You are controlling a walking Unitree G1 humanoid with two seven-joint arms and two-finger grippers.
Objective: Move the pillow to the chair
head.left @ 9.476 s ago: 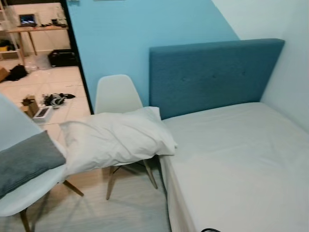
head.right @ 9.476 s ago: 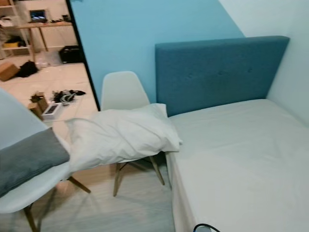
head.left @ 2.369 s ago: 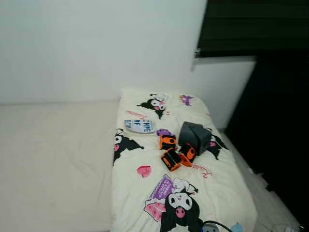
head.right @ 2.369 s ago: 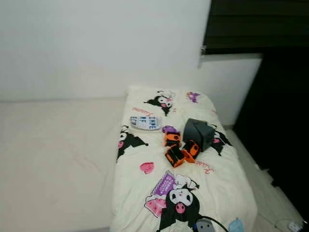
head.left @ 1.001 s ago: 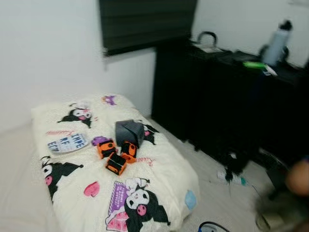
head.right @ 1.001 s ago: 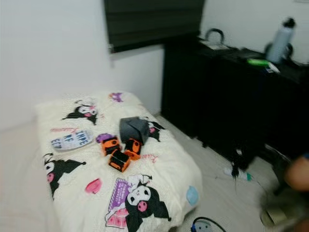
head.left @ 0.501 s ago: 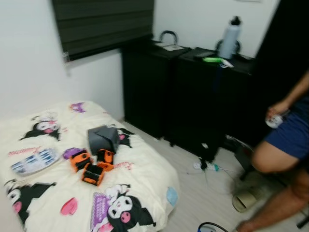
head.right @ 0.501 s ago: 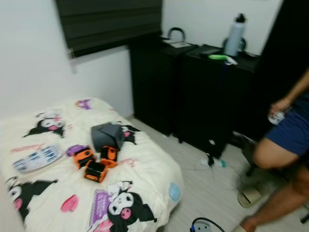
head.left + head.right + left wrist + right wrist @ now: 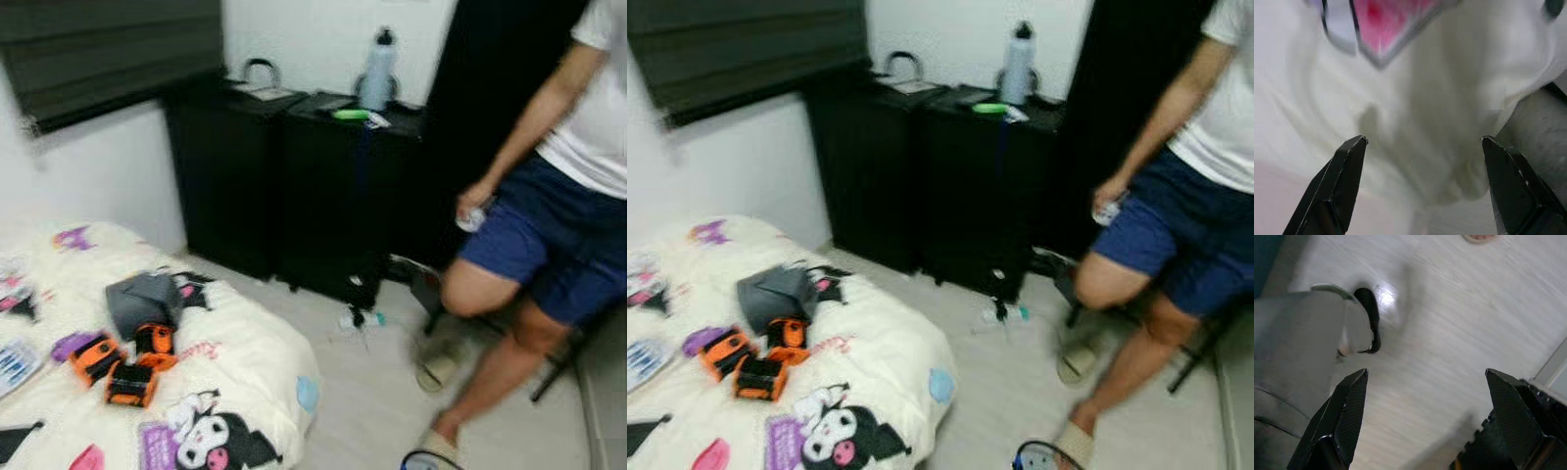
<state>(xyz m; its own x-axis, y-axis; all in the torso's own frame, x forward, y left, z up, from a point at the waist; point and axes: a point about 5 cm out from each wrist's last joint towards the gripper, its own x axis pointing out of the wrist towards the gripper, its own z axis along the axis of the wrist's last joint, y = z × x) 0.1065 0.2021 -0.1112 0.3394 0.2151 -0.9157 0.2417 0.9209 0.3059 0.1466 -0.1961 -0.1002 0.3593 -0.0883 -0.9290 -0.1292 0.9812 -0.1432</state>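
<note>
Pillow and chair: I log none. Both hands spread wide, empty: left hand point(image 9: 1420, 147) over cartoon-print bed point(image 9: 250, 357), right hand point(image 9: 1425, 382) over floor point(image 9: 1449, 323). Person point(image 9: 549, 225) at 3 o'clock.

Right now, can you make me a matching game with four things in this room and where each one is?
Things:
1. tall grey water bottle
2. three orange and black toy blocks
3. small plastic bottle
4. tan slipper

Places:
A. lying on the pale floor, at the foot of the black cabinet
B. on the cartoon-printed bed cover
C. standing on top of the black cabinet
D. on the floor under the person's bent leg

Pairs: 1-C, 2-B, 3-A, 4-D
</note>
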